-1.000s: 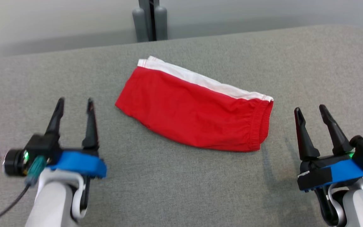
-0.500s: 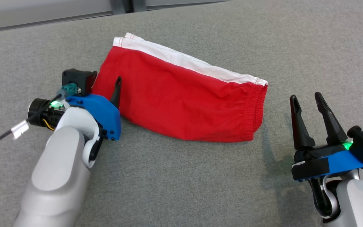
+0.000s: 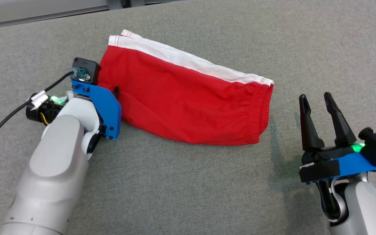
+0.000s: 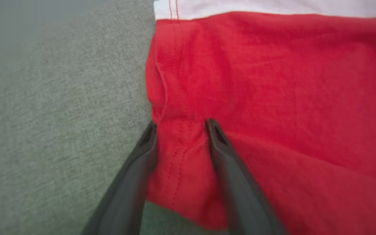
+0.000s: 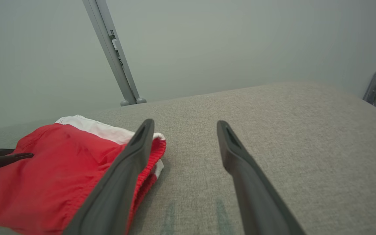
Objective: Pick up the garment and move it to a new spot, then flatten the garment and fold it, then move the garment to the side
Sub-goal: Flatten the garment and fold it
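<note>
The garment is a pair of red shorts with a white band along the far edge, lying flat on the grey padded surface. My left gripper is lowered onto its left hem. The jaws stand apart, one finger at the hem's outer edge and the other on the red cloth, which wrinkles slightly between them. In the head view the blue wrist hides most of the fingers. My right gripper hovers open to the right of the elastic waistband, holding nothing. The right wrist view shows the garment left of that gripper.
A black cable trails from the left wrist toward the left edge. A grey metal post rises behind the far edge of the surface, against a plain wall. Bare grey fabric lies in front of and to the right of the shorts.
The head camera has tilted down and closer. My left arm has swung from the front left onto the garment's left hem, and its fingers have drawn closer together. The right gripper has stayed put.
</note>
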You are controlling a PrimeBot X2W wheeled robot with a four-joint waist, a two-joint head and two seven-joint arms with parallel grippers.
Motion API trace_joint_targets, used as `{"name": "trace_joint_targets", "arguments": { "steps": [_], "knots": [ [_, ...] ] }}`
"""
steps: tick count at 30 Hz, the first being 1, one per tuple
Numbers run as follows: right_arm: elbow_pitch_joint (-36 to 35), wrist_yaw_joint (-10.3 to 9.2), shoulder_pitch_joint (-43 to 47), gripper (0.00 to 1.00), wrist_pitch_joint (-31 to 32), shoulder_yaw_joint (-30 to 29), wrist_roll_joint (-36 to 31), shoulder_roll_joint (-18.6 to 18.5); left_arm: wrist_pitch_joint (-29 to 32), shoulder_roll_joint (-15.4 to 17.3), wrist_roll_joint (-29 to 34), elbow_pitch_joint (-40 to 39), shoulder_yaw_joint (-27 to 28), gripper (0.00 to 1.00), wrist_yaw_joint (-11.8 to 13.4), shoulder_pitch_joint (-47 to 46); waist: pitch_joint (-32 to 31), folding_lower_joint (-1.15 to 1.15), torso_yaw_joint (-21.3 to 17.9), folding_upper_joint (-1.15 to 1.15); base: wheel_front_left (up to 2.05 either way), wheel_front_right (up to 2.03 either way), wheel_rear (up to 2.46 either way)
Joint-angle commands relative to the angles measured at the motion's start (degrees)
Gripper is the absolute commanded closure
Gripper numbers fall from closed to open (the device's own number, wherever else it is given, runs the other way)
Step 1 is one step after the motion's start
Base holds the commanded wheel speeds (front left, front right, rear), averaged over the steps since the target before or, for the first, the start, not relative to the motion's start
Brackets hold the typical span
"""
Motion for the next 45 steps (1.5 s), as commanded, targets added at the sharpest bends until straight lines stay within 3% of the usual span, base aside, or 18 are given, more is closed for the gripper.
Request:
{"name": "trace_joint_targets", "arguments": {
  "steps": [1, 7, 15, 21, 27, 29, 35, 41, 45],
  "knots": [
    [0.2, 0.00, -0.4, 0.00, -0.3, 0.0, 0.3, 0.1, 1.7, 0.3, 0.1, 2.5, -0.8, 1.00, -0.1, 2.3, 0.0, 0.01, 0.0, 0.00, 0.00, 0.00, 0.00],
    [0.9, 0.00, 0.9, 0.00, -0.7, -0.6, 0.2, 0.2, -1.2, 0.7, -0.9, 0.8, -1.5, 1.00, -0.3, 3.2, -1.2, 0.01, 0.7, 0.00, 0.00, 0.00, 0.00],
    [0.7, 0.00, 3.8, 0.00, 0.1, -0.8, -0.8, 0.6, -6.4, 0.8, -3.6, -8.7, 1.5, 1.00, 4.8, 13.6, -5.6, 0.01, 2.1, 0.00, 0.00, 0.00, 0.00],
    [0.1, 0.00, 6.3, 0.00, 1.1, -1.3, -1.0, 0.6, -5.3, 1.3, -5.8, -19.3, 3.3, 1.00, 9.1, 26.1, -8.6, 0.01, 2.9, 0.00, 0.00, 0.00, 0.00],
    [-1.0, 0.00, 7.7, 0.00, 2.3, -1.3, -1.3, 0.1, -3.7, 1.5, -7.2, -28.3, 3.9, 1.00, 11.7, 34.0, -10.0, 0.01, 3.4, 0.00, 0.00, 0.00, 0.00],
    [-1.5, 0.00, 8.0, 0.00, 2.9, -1.2, -1.7, -0.2, -5.3, 1.0, -7.1, -30.9, 4.3, 0.00, 12.7, 35.2, -10.3, 0.01, 3.5, 0.00, 0.00, 0.00, 0.00],
    [-3.2, 0.00, 8.6, 0.00, 4.5, -1.9, -2.7, -0.5, -14.9, 1.0, -4.3, -36.1, 5.2, 0.00, 14.9, 35.8, -11.5, 0.01, 4.3, 0.00, 0.00, 0.00, 0.00],
    [-5.1, 0.00, 9.1, 0.00, 6.7, -1.8, -3.6, -1.3, -24.8, 2.5, -3.0, -39.1, 6.8, 0.00, 14.6, 35.1, -13.0, 0.01, 5.1, 0.00, 0.00, 0.00, 0.00],
    [-6.6, 0.00, 9.7, 0.00, 8.1, -2.2, -4.0, -1.3, -27.0, 3.5, -3.2, -40.4, 8.0, 0.00, 15.1, 36.9, -13.9, 0.01, 5.6, 0.00, 0.00, 0.00, 0.00]
  ]
}}
